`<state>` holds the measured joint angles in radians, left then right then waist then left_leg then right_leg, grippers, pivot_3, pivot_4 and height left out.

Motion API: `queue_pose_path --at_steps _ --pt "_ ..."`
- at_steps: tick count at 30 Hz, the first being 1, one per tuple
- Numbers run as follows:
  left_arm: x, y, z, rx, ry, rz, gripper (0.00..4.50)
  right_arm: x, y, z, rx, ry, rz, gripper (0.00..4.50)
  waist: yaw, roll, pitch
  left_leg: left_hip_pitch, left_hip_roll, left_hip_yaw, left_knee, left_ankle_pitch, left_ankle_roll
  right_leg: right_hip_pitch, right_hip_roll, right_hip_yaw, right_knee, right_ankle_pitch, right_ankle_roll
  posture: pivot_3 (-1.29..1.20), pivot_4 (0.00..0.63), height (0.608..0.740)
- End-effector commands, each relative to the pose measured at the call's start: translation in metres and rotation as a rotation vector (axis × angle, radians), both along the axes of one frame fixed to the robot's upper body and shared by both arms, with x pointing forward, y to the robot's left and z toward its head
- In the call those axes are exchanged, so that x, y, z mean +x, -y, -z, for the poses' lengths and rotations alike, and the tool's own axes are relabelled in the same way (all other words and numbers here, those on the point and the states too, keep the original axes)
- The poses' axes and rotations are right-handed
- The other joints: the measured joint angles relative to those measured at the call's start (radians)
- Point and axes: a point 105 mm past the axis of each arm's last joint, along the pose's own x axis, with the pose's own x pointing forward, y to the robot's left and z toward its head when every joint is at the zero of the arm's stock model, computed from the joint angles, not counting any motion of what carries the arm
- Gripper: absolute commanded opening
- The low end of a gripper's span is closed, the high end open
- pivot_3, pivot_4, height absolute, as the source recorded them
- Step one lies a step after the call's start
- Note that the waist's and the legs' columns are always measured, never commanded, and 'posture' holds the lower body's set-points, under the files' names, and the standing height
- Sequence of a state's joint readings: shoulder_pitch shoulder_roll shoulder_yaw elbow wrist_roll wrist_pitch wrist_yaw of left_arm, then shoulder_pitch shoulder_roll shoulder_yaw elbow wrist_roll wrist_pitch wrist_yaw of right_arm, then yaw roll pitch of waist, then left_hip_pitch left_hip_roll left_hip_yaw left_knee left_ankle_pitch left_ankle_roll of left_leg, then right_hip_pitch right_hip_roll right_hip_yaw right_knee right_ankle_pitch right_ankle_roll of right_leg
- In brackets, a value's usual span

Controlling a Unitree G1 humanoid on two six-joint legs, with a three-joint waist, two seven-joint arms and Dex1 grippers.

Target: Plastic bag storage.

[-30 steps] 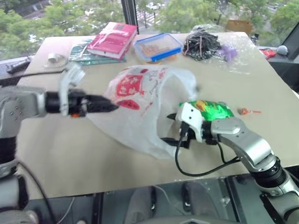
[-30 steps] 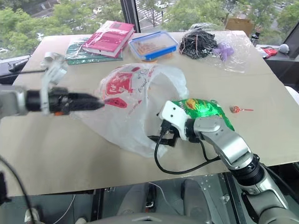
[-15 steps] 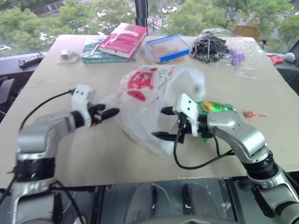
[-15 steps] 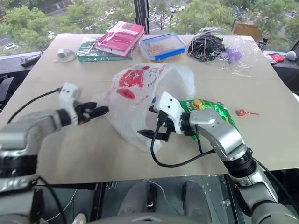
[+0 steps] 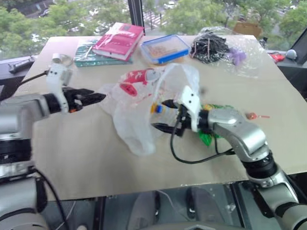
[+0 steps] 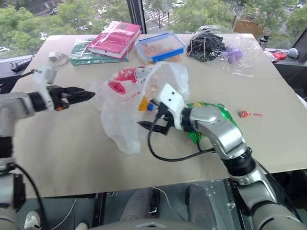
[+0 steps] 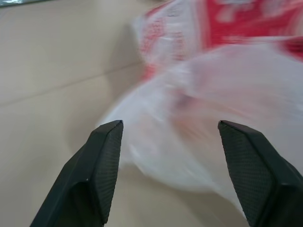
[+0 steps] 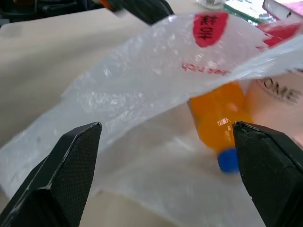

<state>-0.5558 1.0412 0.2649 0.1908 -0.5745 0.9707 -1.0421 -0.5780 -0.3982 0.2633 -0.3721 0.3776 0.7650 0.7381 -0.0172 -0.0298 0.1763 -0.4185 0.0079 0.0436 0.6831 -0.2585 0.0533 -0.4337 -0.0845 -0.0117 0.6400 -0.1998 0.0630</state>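
**Operator:** Starting at my left: the left gripper (image 5: 96, 97) hovers over the beige counter (image 5: 72, 158), fingers spread wide, pointing at the bag's left edge. In its wrist view the two black fingertips (image 7: 106, 156) stand well apart with the bag's white film just beyond them. Nothing is between them.

**Supervisor:** And the bag itself?

**Operator:** The large thin translucent white plastic bag with red printed shapes (image 5: 129, 115) is mid-counter, between my two grippers, crumpled and partly lifted. Through its film I see an orange bottle with a blue cap (image 8: 215, 120) lying inside.

**Supervisor:** Right side?

**Operator:** The right gripper (image 6: 146, 115) points left into the bag's mouth, fingers spread wide, one above and one below the opening. In its wrist view the film hangs across between the fingers; I can't tell whether either one touches it. Just behind that gripper lies a shiny green snack packet (image 6: 211, 108), and further right a small red wrapped sweet (image 6: 244, 114).

**Supervisor:** Far edge?

**Operator:** A pink book in plastic wrap (image 5: 119, 39), then a clear food box with a blue rim (image 5: 163, 48), then a tangle of black cables on clear plastic sheet (image 5: 208, 45).
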Motion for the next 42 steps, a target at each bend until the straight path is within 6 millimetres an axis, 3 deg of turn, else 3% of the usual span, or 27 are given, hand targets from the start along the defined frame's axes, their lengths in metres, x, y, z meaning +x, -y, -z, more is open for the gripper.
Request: queue_pose_path --at_steps 1,3,5,8,11,13,17,25,28,34,37,39,42 --pt "-0.038 0.025 -0.037 -0.055 0.032 0.212 4.39 -0.014 0.030 -0.019 0.011 0.079 0.040 4.50 0.006 0.000 0.000 0.000 0.000 0.000 0.000 0.000 0.000 0.000 0.000 0.000 0.000 0.000 0.000 0.00 0.150 0.740" --pt "-0.057 0.051 -0.048 -0.050 0.028 0.336 4.39 -0.022 0.046 -0.021 -0.006 0.098 0.080 4.50 0.011 0.000 0.000 0.000 0.000 -0.001 0.000 0.000 0.000 0.001 -0.001 -0.001 0.000 0.000 0.000 0.00 0.150 0.740" --pt "-0.063 0.075 -0.054 -0.042 0.047 0.410 4.39 -0.026 0.059 -0.021 -0.033 0.112 0.125 4.50 0.011 0.000 0.000 0.001 0.000 -0.002 0.001 -0.001 0.002 0.002 -0.001 -0.002 0.000 0.000 0.000 0.00 0.150 0.740" --pt "-0.036 0.129 -0.037 0.126 0.148 0.386 4.39 -0.032 0.088 -0.023 -0.097 0.135 0.254 4.50 0.032 0.003 0.000 0.003 -0.001 -0.003 0.002 -0.002 0.003 0.005 -0.001 -0.002 0.000 -0.002 -0.003 0.00 0.150 0.740" --pt "-0.018 0.152 -0.029 0.176 0.192 0.302 4.39 -0.037 0.102 -0.024 -0.133 0.142 0.322 4.50 0.030 0.003 -0.001 0.006 -0.003 -0.005 0.004 -0.002 0.004 0.011 0.000 -0.002 -0.001 0.000 0.001 0.00 0.150 0.740" --pt "-0.016 0.172 -0.018 0.231 0.225 0.296 4.39 -0.045 0.115 -0.023 -0.174 0.146 0.380 4.50 0.022 0.002 0.000 0.006 -0.002 -0.004 0.004 -0.002 0.004 0.011 0.002 0.000 -0.001 0.000 0.001 0.00 0.150 0.740" --pt "-0.008 0.190 -0.008 0.373 0.319 0.248 4.39 -0.063 0.133 -0.021 -0.226 0.135 0.459 4.50 0.027 0.002 0.000 0.005 -0.001 -0.005 0.002 -0.002 0.004 0.009 0.002 0.000 -0.002 0.000 0.000 0.00 0.150 0.740" --pt "0.019 0.202 0.010 0.533 0.403 0.168 4.39 -0.077 0.152 -0.016 -0.255 0.103 0.583 4.50 0.032 0.002 0.000 0.005 -0.001 -0.005 0.003 -0.003 0.005 0.010 0.002 0.000 -0.004 -0.001 0.000 0.00 0.150 0.740" --pt "0.028 0.203 0.012 0.562 0.439 0.144 3.64 -0.079 0.162 -0.009 -0.287 0.084 0.639 4.50 0.032 0.002 0.000 0.005 -0.001 -0.005 0.003 -0.003 0.005 0.010 0.002 0.000 -0.005 -0.003 -0.003 0.00 0.150 0.740" --pt "0.042 0.200 0.013 0.549 0.479 0.110 1.14 -0.080 0.194 0.022 -0.504 0.080 0.770 4.50 0.032 0.002 0.000 0.004 -0.002 -0.005 0.003 -0.003 0.005 0.010 0.002 -0.001 -0.006 -0.001 -0.001 0.00 0.150 0.740" --pt "0.044 0.197 0.000 0.459 0.485 0.095 0.08 -0.073 0.203 0.034 -0.581 0.135 0.789 4.50 0.031 0.002 0.000 0.004 -0.002 -0.004 0.003 -0.003 0.005 0.010 0.002 -0.001 -0.007 -0.001 0.001 0.00 0.150 0.740" --pt "0.046 0.189 -0.015 0.380 0.484 0.076 0.08 -0.062 0.209 0.046 -0.644 0.199 0.808 4.50 0.028 0.002 -0.001 0.004 -0.001 -0.004 0.003 -0.003 0.005 0.010 0.002 0.000 -0.007 -0.001 0.001 0.00 0.150 0.740" --pt "0.045 0.184 -0.021 0.335 0.461 0.082 0.08 -0.052 0.212 0.059 -0.677 0.262 0.825 4.50 0.028 0.002 -0.001 0.005 -0.001 -0.004 0.003 -0.002 0.005 0.010 0.003 -0.001 -0.006 -0.002 0.002 0.00 0.150 0.740"
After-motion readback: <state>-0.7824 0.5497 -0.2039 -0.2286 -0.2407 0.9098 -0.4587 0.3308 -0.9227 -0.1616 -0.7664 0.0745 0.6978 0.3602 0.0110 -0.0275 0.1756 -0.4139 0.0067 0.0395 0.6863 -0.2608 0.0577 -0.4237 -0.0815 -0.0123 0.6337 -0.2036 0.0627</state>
